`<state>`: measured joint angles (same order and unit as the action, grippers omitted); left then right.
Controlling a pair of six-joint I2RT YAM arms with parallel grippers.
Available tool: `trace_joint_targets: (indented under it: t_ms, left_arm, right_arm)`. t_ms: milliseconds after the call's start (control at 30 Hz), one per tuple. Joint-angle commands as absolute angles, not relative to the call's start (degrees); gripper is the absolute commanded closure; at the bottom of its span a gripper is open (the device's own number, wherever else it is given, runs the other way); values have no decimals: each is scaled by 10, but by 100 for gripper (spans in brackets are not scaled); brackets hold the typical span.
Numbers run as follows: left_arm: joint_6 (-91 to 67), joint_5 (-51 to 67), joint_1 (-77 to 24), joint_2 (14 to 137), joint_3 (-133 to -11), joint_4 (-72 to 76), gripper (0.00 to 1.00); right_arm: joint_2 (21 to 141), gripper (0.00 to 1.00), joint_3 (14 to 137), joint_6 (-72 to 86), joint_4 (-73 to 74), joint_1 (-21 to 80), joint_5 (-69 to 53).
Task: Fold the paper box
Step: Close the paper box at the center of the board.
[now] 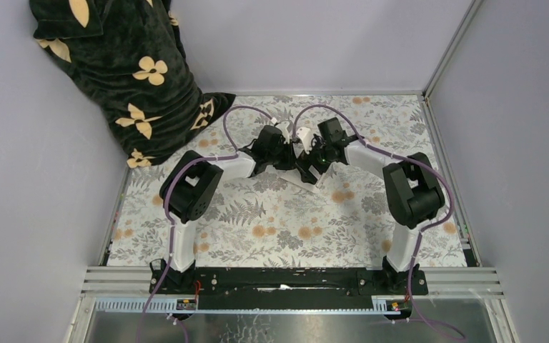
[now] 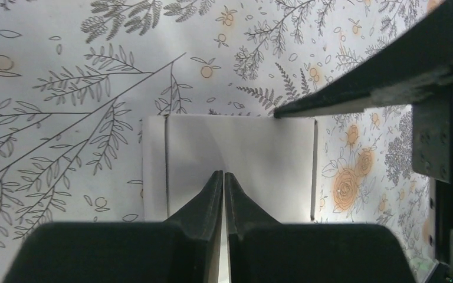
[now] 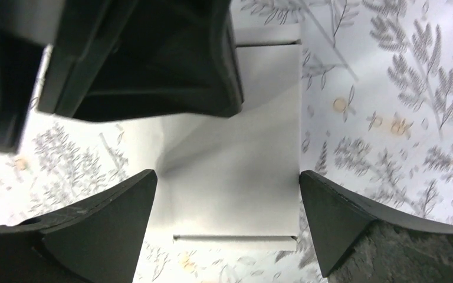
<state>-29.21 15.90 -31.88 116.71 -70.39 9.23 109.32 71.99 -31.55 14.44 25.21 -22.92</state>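
**Two grippers crowd one box, and its walls are already up**

Seen from above, the flowered table (image 1: pixel 271 229) has a dark cloth with pale blossoms (image 1: pixel 136 78) heaped at its far left corner. Both arms reach to the far middle and meet there.

The paper box (image 2: pixel 253 159) is there between them. It is a white box, already folded up, with gaps between its lid and side walls. The left gripper (image 2: pixel 223 177) is pinched closed, its tips over the middle of the panel. The right gripper (image 3: pixel 227 174) is spread wide, with one finger on either side of the panel. In the left wrist view, one of those fingers (image 2: pixel 383 76) meets the box's far edge.

I'd call this a late step, closing the lid of the nearly finished box. The next move would need the right fingers to help close the lid while the left gripper holds the panel down. The two grippers sit very close, so there is little room for that.

The wrists cover nearly all of the box in the overhead view. I cannot tell whether the closed left tips nip a fold or only press on the paper. A shadowed ridge in the right wrist view may be a lifted crease. No outer flaps are spread out.
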Motion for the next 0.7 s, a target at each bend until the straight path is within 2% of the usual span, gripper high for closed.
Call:
trace_joint_targets:
  t_ms: [0,200,367,500,667]
  left_arm:
    - [-264,141,-321,1193,-684,1,90]
    - [-270,136,-330,1176,-668,1,90]
    - [-271,129,-353,1151,-641,-14,89]
    - [-270,110,-379,1129,-620,-32,90]
    - [-290,79,-404,1099,-579,-45,89]
  right_arm:
    - [1000,0,697,-260,156,257,-236]
    - [904,0,667,-115,118,257,-203]
    - [850,0,644,21,174,257,-91]
    - [755,0,571,93,190,260,-33]
    - [664,0,477,179,184,260,-56]
